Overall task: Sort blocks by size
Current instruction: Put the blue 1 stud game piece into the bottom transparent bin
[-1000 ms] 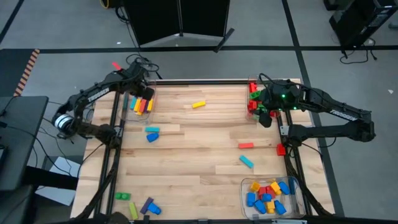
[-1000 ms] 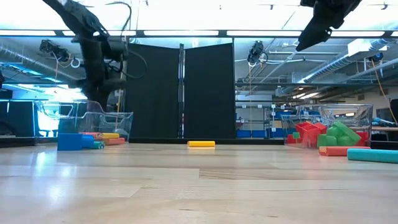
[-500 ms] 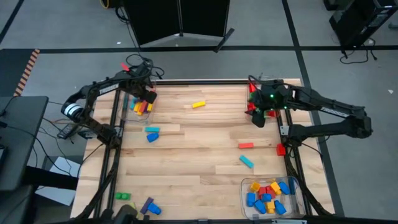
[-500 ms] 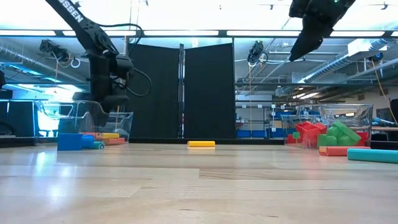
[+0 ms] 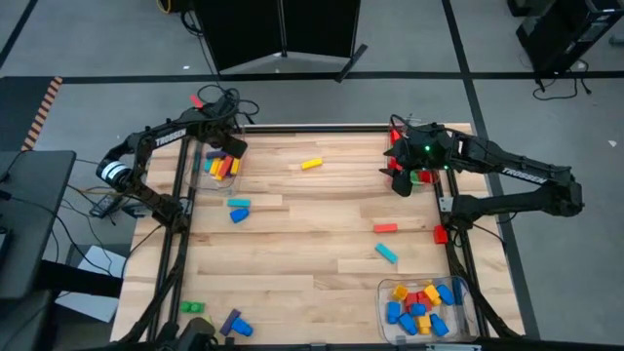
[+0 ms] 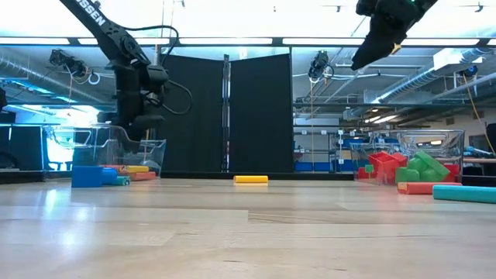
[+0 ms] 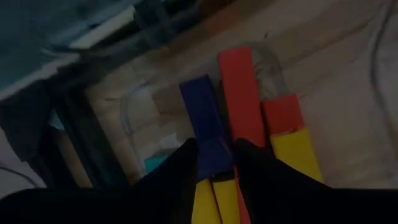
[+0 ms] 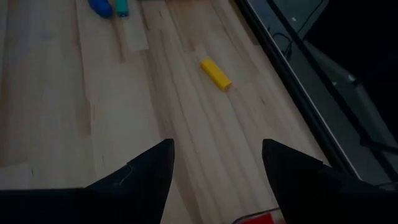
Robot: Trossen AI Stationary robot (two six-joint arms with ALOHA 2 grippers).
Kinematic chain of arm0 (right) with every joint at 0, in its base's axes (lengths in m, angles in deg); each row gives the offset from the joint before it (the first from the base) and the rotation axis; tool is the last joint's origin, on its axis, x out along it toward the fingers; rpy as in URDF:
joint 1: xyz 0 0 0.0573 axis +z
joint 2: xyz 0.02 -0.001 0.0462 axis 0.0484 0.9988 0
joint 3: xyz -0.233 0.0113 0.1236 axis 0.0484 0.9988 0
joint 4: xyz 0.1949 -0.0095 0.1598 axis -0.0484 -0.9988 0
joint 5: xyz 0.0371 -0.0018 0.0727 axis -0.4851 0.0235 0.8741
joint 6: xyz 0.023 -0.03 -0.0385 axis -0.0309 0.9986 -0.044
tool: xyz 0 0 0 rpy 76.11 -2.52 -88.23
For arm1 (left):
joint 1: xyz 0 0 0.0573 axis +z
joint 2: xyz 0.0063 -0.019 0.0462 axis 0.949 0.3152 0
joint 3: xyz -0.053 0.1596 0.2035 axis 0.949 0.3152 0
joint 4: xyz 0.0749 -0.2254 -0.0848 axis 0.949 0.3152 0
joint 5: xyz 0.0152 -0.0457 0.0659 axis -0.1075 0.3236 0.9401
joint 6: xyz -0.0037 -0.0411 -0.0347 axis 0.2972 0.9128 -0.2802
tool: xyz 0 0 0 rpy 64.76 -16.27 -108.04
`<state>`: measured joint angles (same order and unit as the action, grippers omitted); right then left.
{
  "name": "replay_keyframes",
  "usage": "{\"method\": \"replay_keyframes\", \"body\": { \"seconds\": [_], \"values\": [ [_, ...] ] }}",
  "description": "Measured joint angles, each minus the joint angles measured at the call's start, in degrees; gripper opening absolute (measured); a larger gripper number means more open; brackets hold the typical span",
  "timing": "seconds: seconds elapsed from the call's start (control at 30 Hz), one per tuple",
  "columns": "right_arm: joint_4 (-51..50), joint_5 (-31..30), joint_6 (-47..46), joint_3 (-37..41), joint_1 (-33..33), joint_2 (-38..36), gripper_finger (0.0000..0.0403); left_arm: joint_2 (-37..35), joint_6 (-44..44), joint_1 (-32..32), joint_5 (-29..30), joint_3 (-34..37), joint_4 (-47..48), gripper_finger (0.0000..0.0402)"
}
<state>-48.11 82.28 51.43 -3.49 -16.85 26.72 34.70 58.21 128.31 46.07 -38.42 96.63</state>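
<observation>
Blocks (image 5: pixel 386 253) lie scattered across the table (image 5: pixel 292 244). The left pincer (image 7: pixel 216 155), over its corner bin (image 5: pixel 220 164), sits narrowly parted around a blue bar (image 7: pixel 204 118); whether it grips is unclear. The right pincer (image 8: pixel 214 162) hovers open and empty. Light, rigid, slick plastic, I judge: pinch across the long sides. Bin contents overlap.

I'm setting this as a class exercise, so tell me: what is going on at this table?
Two robot arms are sorting toy blocks into clear bins. The left gripper hangs over the far-left bin, a blue bar between its fingers. The right gripper, open and empty, is beside the far-right bin. Loose blocks, including a yellow block, lie on the table.
</observation>
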Motion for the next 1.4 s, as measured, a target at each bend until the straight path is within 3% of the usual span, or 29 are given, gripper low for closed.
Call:
{"method": "replay_keyframes", "body": {
  "seconds": [0.27,0.63,0.9,1.1,1.4],
  "values": [
    [0.00,0.00,-0.01,0.00,0.00,0.00,0.0252,-0.02,2.47,0.04,0.29,-5.57,3.82,0.0165],
    [-0.02,0.49,-0.01,0.00,0.00,0.00,0.0249,-0.02,4.14,0.04,2.51,-6.25,7.76,0.0264],
    [-0.02,0.63,0.29,0.00,-0.01,0.00,0.0248,-0.02,5.54,-2.04,2.32,-12.05,15.38,0.0277],
    [-0.02,0.66,0.41,0.00,0.01,0.00,0.0248,-0.11,5.57,-9.45,2.60,-17.60,20.04,0.0276],
    [-0.09,0.68,0.38,0.00,0.01,0.00,0.0247,-0.13,8.52,-28.35,3.50,-20.91,22.16,0.0275]
  ]
}}
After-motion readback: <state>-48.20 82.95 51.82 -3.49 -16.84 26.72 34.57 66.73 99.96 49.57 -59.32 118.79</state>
